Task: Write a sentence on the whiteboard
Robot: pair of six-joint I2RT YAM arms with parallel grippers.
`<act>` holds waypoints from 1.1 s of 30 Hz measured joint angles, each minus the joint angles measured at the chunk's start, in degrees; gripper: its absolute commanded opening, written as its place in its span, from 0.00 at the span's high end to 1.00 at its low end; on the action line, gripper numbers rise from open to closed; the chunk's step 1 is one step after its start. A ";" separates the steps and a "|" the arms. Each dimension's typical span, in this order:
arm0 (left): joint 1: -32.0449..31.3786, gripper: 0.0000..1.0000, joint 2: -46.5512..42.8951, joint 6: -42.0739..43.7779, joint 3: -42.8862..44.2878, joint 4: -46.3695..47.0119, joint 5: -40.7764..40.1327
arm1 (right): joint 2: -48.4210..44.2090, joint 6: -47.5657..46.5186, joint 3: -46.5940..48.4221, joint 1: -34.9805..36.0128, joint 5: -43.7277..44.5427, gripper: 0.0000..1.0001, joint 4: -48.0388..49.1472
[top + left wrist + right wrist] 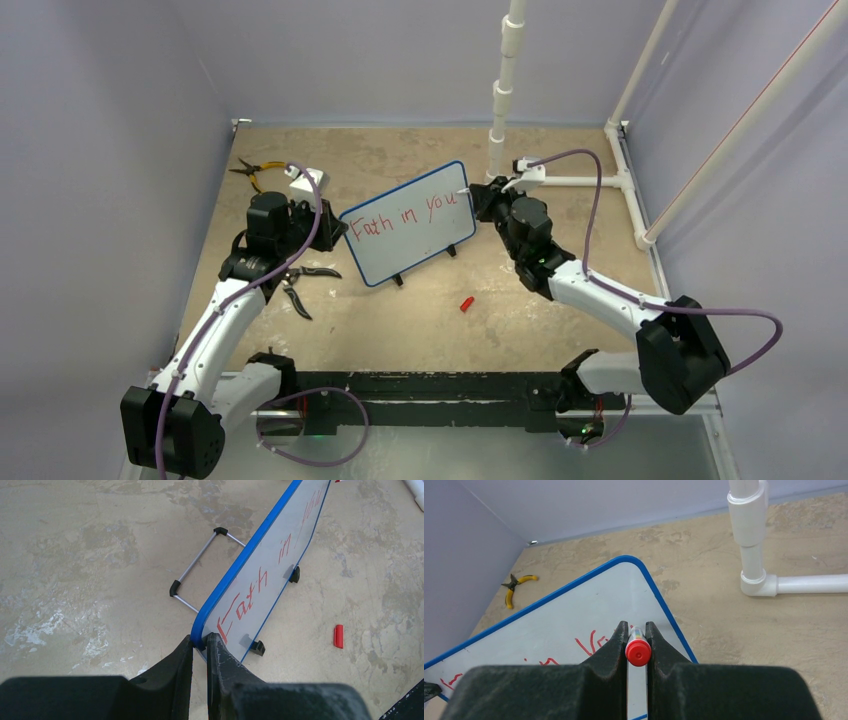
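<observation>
The whiteboard (pixel 415 245), white with a blue frame and black feet, stands tilted at the table's middle. Its sentence (pixel 410 213) is one line of red lettering that reads roughly "Faith in you". My left gripper (pixel 335 232) is shut on the board's left corner; the left wrist view shows the fingers pinching the blue frame (pixel 200 642) beside the lettering (pixel 245 605). My right gripper (pixel 478 200) is at the board's upper right corner, shut on a red marker (pixel 638 652) that points at the board (pixel 574 615) just right of the last letters (pixel 594 642). The marker's tip is hidden.
A red marker cap (pixel 466 303) lies in front of the board, also in the left wrist view (pixel 338 636). Black pliers (pixel 305 285) lie by the left arm. Yellow-handled pliers (pixel 255 172) lie at the back left. A white pipe frame (pixel 500 100) stands at the back right.
</observation>
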 measured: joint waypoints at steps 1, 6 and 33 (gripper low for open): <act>0.00 1.00 0.00 0.00 0.00 0.00 0.00 | 0.00 0.00 0.02 0.00 0.00 1.00 0.00; 0.00 1.00 0.00 0.00 0.00 0.00 0.00 | 0.07 -0.02 0.09 -0.24 -0.02 1.00 0.39; 0.00 1.00 -0.02 0.00 0.00 0.00 0.11 | 1.86 0.04 0.79 -1.79 -0.24 1.00 1.57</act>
